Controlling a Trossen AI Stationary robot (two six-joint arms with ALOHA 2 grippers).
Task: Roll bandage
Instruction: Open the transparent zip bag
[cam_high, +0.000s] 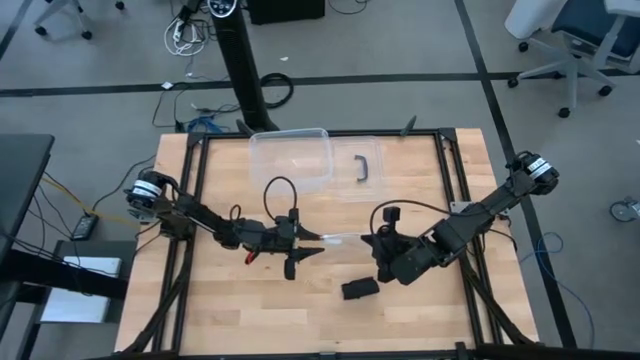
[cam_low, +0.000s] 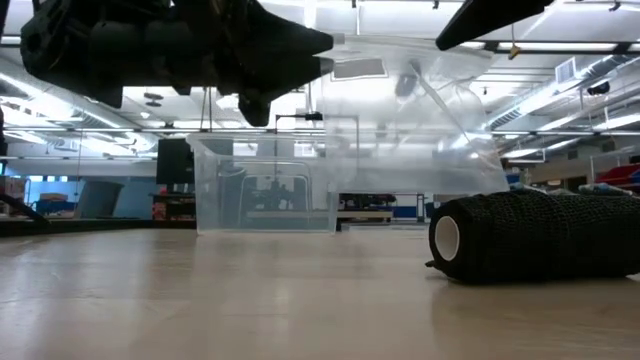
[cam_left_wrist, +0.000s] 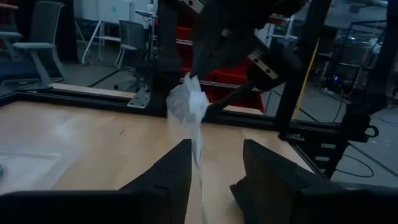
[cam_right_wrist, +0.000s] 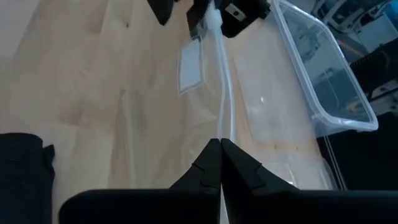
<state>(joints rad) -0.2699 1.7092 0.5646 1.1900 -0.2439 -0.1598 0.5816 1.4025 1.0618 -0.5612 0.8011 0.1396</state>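
The rolled black fabric bandage (cam_high: 359, 289) lies finished on the table, while the right gripper (cam_right_wrist: 220, 144) pinches the crinkly clear plastic bag (cam_right_wrist: 219, 93) – seemingly for bagging – left gripper (cam_left_wrist: 214, 163) parted.

The desk (cam_high: 250, 300) is pale wood planking in a black metal frame, standing on a grey floor (cam_high: 90, 45) crossed by dark seams. Loose cables (cam_high: 185, 38) lie on the floor beside a black post (cam_high: 240, 70). Part of a white office chair (cam_high: 565, 40) shows at one corner, and a dark tabletop (cam_high: 20, 190) at the side. From desk level the room runs deep, with ceiling light strips (cam_low: 560, 95) and exposed ducts. Another chair (cam_left_wrist: 40, 37) stands beyond the desk frame.
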